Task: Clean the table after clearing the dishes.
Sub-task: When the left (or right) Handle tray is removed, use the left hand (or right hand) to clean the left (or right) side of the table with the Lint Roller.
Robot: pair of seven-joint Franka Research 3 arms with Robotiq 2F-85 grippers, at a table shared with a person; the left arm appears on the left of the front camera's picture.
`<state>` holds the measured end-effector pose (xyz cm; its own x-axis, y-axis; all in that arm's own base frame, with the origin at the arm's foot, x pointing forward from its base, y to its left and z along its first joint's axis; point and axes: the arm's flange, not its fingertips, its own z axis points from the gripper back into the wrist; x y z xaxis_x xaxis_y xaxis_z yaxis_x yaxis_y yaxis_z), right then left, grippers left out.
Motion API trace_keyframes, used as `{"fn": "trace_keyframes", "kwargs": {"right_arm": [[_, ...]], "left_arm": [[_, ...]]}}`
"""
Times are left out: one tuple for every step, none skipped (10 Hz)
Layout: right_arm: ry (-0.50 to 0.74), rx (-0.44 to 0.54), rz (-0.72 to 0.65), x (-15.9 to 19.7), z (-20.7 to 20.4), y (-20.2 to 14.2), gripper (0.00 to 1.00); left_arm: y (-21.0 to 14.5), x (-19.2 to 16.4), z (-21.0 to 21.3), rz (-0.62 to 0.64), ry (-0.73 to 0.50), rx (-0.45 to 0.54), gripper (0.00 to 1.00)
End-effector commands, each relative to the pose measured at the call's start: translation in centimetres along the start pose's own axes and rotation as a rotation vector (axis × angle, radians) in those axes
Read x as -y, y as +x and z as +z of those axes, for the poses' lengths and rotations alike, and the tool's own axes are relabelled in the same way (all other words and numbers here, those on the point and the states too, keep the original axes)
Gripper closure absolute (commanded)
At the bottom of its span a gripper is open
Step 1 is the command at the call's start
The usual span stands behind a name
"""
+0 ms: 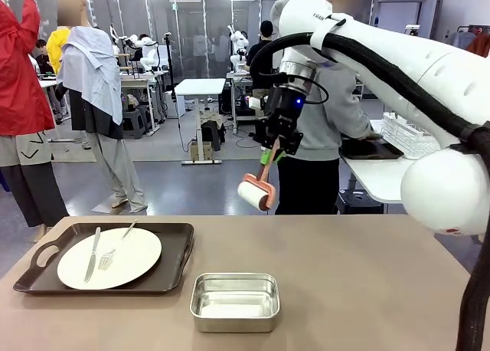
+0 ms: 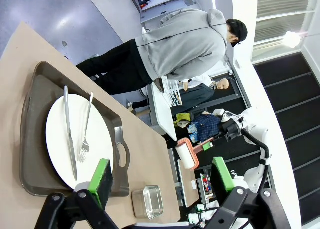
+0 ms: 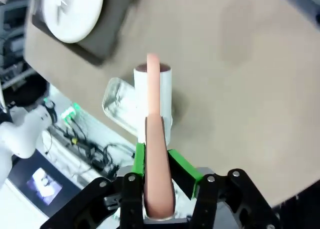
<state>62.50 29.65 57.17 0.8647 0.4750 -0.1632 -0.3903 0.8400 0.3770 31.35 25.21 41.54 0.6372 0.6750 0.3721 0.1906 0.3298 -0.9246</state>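
Observation:
On the left of the taupe table [image 1: 360,282] sits a dark brown tray [image 1: 172,270] with one of the dishes, a white plate [image 1: 126,263] carrying a knife and a fork. The same plate [image 2: 62,144] lies beyond my left gripper [image 2: 162,176], which is open and holds nothing. My right gripper [image 1: 277,150] hangs above the table's far edge, shut on the pink handle of a lint roller [image 1: 255,192]. From the wrist, that gripper [image 3: 156,161] clamps the handle, and the white roll [image 3: 152,96] points down at the table [image 3: 240,74].
A small steel pan [image 1: 234,301] stands near the front middle of the table. Behind the far edge a person in a grey hoodie [image 1: 329,113] faces a white side table [image 1: 375,175] that holds a dark tray [image 1: 370,148] and a wire rack [image 1: 409,132].

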Motion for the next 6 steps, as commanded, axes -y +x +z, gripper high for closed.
{"fn": "trace_keyframes", "kwargs": {"right_arm": [[-0.022, -0.077, -0.088, 2.9, -19.6, -28.5, 1.0], [-0.023, -0.032, -0.088, 2.7, -18.8, -29.3, 1.0], [-0.01, -0.02, -0.1, 3.0, -18.5, -29.8, 1.0], [0.012, 0.01, -0.102, 3.5, -18.4, -29.8, 1.0], [0.032, 0.076, -0.119, 4.4, -18.3, -30.2, 1.0], [0.085, 0.185, -0.141, 6.2, -18.0, -31.1, 1.0]], "left_arm": [[0.4, 0.1, 0.2, -0.002, -0.019, 0.011, 0.0], [0.4, 0.1, 0.2, -0.002, -0.019, 0.011, 0.0], [0.4, 0.1, 0.2, -0.002, -0.019, 0.011, 0.0], [0.4, 0.1, 0.2, -0.002, -0.019, 0.011, 0.0], [0.4, 0.1, 0.2, -0.002, -0.019, 0.011, 0.0], [0.4, 0.1, 0.2, -0.002, -0.019, 0.011, 0.0]]}}
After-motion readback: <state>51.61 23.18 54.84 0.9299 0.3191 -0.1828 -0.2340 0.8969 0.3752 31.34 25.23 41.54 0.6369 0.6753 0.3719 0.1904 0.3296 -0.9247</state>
